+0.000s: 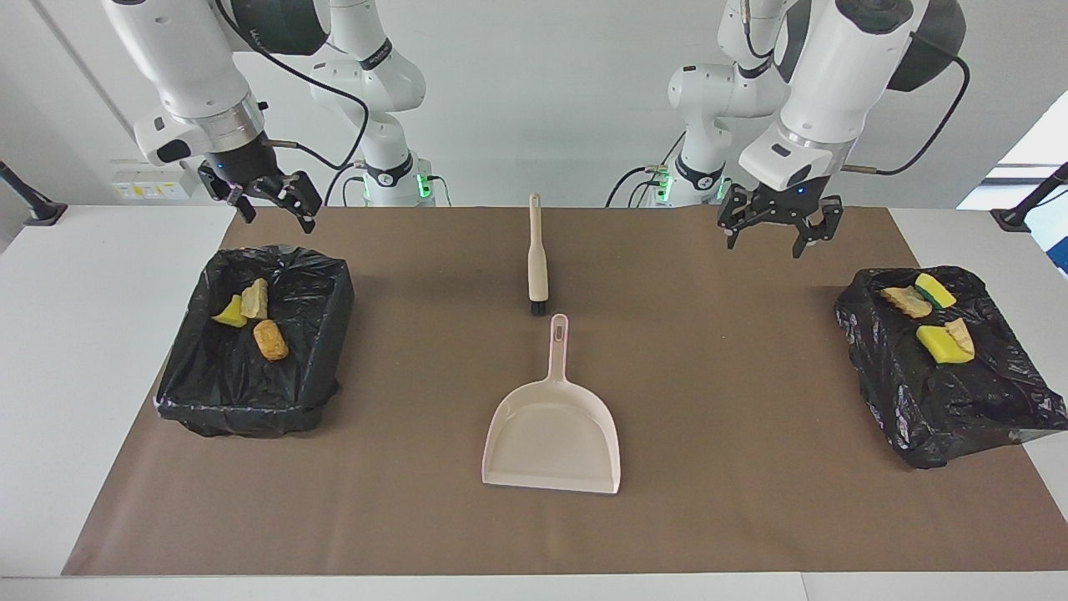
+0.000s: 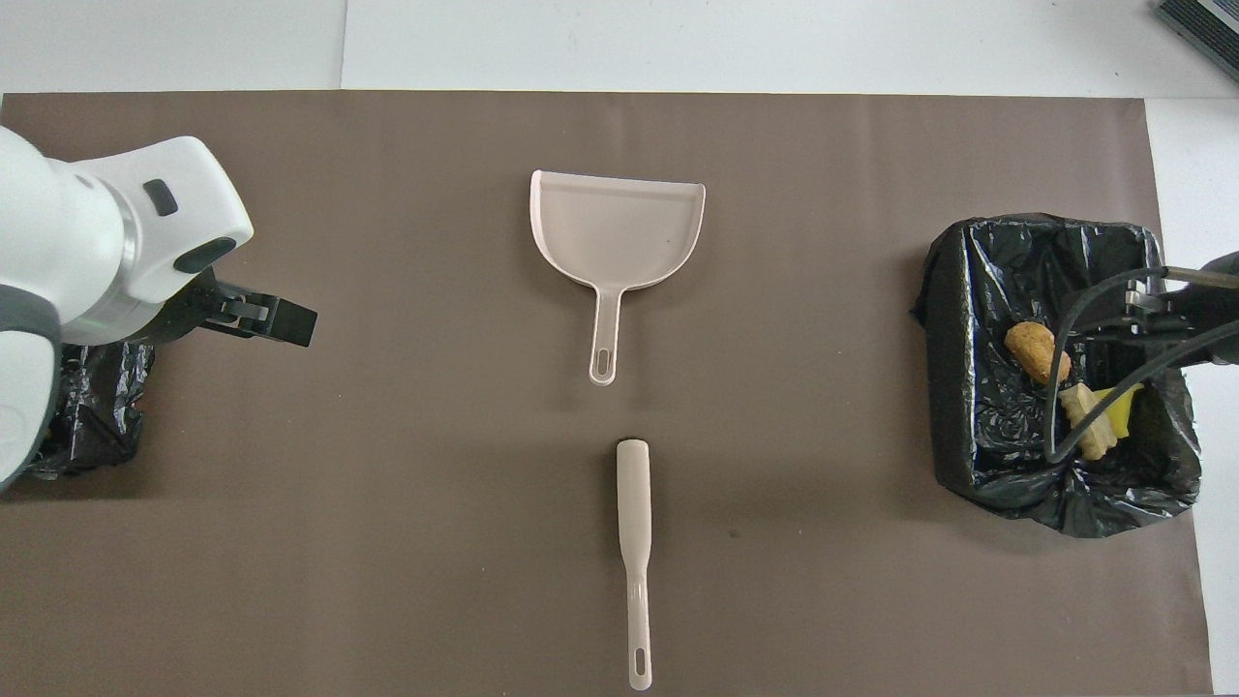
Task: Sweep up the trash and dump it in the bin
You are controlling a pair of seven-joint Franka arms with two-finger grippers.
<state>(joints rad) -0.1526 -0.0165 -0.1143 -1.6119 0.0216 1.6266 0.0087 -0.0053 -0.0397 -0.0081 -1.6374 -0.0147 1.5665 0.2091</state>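
Note:
The trash lies in two black-lined bins. The bin (image 1: 250, 413) at the right arm's end holds a yellow chunk (image 1: 229, 314), a tan lump (image 1: 255, 298) and an orange lump (image 1: 270, 340). The bin (image 1: 959, 417) at the left arm's end carries several yellow and tan pieces (image 1: 939, 344). The beige dustpan (image 1: 552, 434) lies mid-mat, and the brush (image 1: 537, 259) lies nearer the robots. My left gripper (image 1: 780, 229) hangs open and empty over the mat, between the brush and its end's bin. My right gripper (image 1: 271, 196) waits, open and empty, over the other bin's near rim.
A brown mat (image 1: 734, 501) covers the table, with white tabletop (image 1: 67, 351) at both ends. In the overhead view the left arm's wrist (image 2: 116, 242) covers most of one bin (image 2: 97, 416), and a cable (image 2: 1055, 387) of the right arm crosses the other bin (image 2: 968, 339).

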